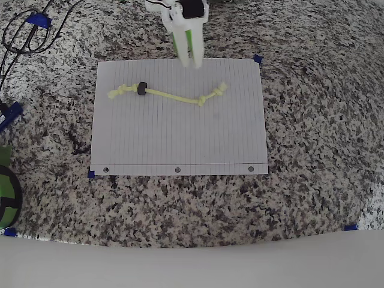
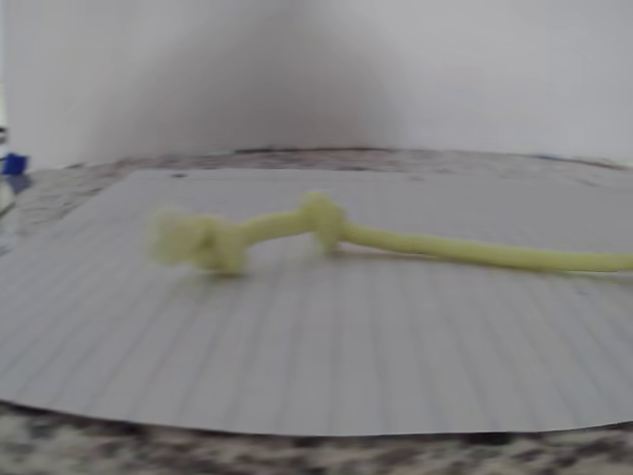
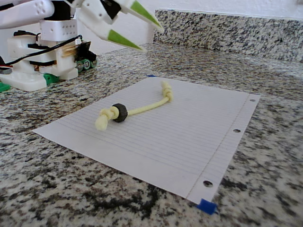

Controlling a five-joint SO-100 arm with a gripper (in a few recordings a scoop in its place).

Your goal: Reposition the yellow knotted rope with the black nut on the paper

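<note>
bright, even, diffuse light fills all views, with only faint soft shadows under the yellow knotted rope (image 1: 174, 94) on the paper (image 1: 180, 138). the wrist view is blurred throughout, softest at the rope's near knot (image 2: 198, 240). the fixed view is sharper, and the overhead view's lower edge washes out to pale white.

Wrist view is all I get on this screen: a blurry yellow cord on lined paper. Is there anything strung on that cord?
Observer: Yes, the black nut sits around the yellow knotted rope, beside the knot at its left end in the overhead view.
Operator: Where is the claw?
Observer: The gripper hangs open above the counter in the fixed view, clear of the rope.
Operator: Is the sheet loose?
Observer: Bits of blue tape sit at corners of the paper.
</note>
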